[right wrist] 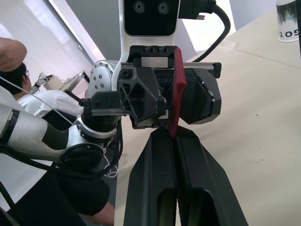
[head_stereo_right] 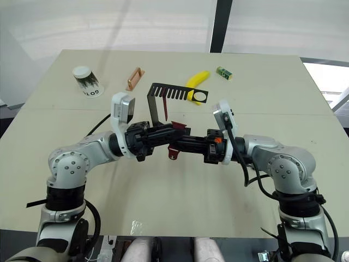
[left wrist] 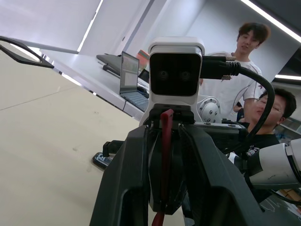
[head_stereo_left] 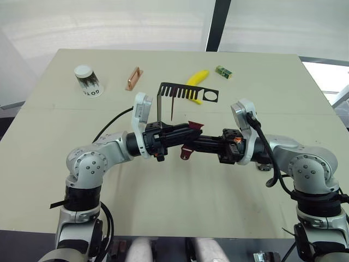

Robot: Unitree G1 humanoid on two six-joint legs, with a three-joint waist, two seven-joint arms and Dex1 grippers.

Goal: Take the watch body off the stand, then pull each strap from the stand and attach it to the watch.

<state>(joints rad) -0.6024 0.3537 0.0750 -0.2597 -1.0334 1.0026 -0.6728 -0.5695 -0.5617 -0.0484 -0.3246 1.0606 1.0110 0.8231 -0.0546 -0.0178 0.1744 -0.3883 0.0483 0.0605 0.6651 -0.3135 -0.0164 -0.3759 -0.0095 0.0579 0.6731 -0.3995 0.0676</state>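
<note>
The two grippers met nose to nose over the near half of the table [head_stereo_left: 180, 218]. On the left, the left gripper [head_stereo_left: 188, 132] was part open around one red strap [head_stereo_left: 187, 152], which drooped beneath it; the watch itself lay on the table under the right arm. Behind, the stand [head_stereo_left: 185, 91] stood upright with the second strap [head_stereo_left: 172, 109] hanging from its slotted arm. To the right, the right gripper [head_stereo_left: 204, 143] had its fingers pressed together on the strap's free length, as the right wrist view shows [right wrist: 178, 89]. The step looked like passing this strap between the grippers. Doing it well probably meant keeping the strap square to the fingers and holding both arms steady. Beyond lay a cup [head_stereo_left: 87, 80], copper handle [head_stereo_left: 133, 78], banana [head_stereo_left: 196, 82] and green box [head_stereo_left: 223, 71].
</note>
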